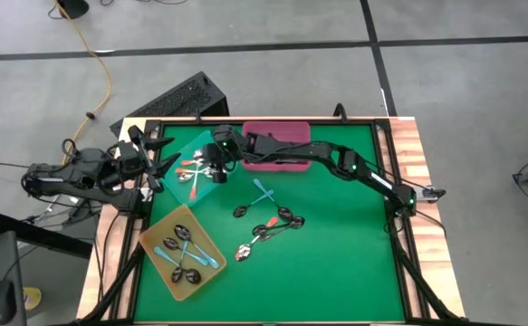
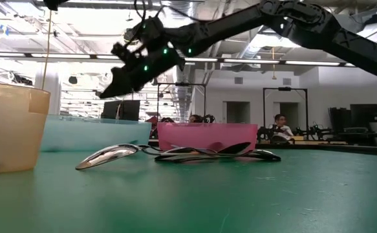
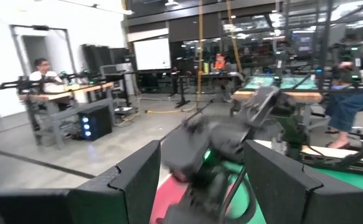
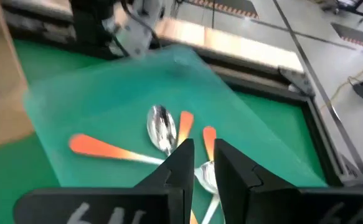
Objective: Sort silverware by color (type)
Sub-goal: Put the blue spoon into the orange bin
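Note:
Several orange-handled spoons (image 4: 100,149) lie flat in the teal tray (image 1: 189,165) at the table's far left. My right gripper (image 4: 203,163) hovers over that tray, its fingers slightly apart with nothing between them; an orange handle (image 4: 209,137) and a spoon bowl show in the tray below the gap. The low view has this gripper (image 2: 107,90) well above the table. More spoons (image 1: 268,222), with dark, blue and orange handles, lie loose on the green mat. Blue-handled spoons (image 1: 184,254) rest in the yellow tray (image 1: 155,237). My left gripper (image 3: 203,168) waits open at the table's left edge.
A pink tray (image 1: 277,136) stands at the far edge, under my right arm. Raised black rails (image 1: 399,226) frame the mat. Green mat lies bare on the right and near side. In the low view, loose spoons (image 2: 110,155) lie in front of the pink tray (image 2: 204,136).

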